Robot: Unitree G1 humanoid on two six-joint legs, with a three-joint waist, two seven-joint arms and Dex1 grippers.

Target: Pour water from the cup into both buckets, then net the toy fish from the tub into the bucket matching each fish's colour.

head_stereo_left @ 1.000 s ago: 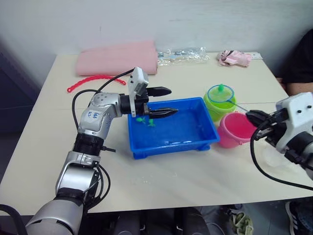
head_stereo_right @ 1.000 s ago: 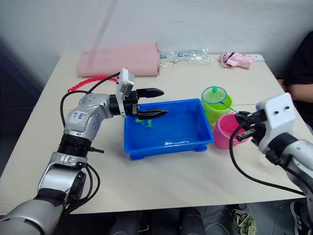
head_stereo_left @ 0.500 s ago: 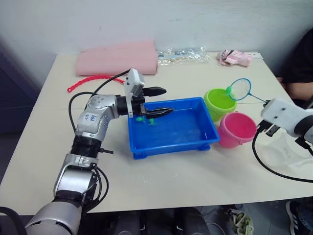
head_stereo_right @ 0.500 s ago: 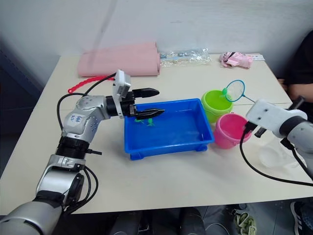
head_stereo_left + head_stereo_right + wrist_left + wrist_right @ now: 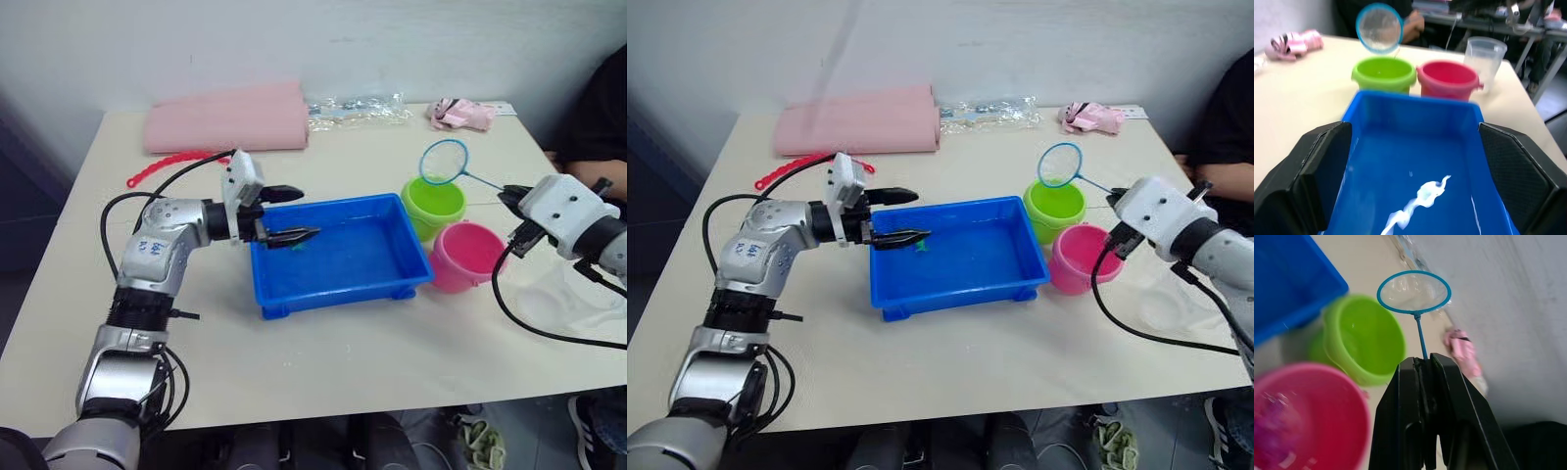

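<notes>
— Where's the net (image 5: 444, 162) right now?

— My right gripper (image 5: 1423, 366) has its fingers pinched together on the thin handle, and the blue hoop is up in the air above the green bucket (image 5: 432, 204). I can't see a fish in the mesh.

— And the buckets?

— The green one sits just beside the tub (image 5: 338, 258) at its far right corner, the pink bucket (image 5: 465, 256) touching it on the near side. The clear cup (image 5: 1484, 61) stands on the table just past the pink one.

— Your left side?

— My left gripper (image 5: 297, 213) hangs over the tub's left end, fingers spread apart and holding nothing — a small green fish (image 5: 920, 245) lies in the water right beneath them.
</notes>
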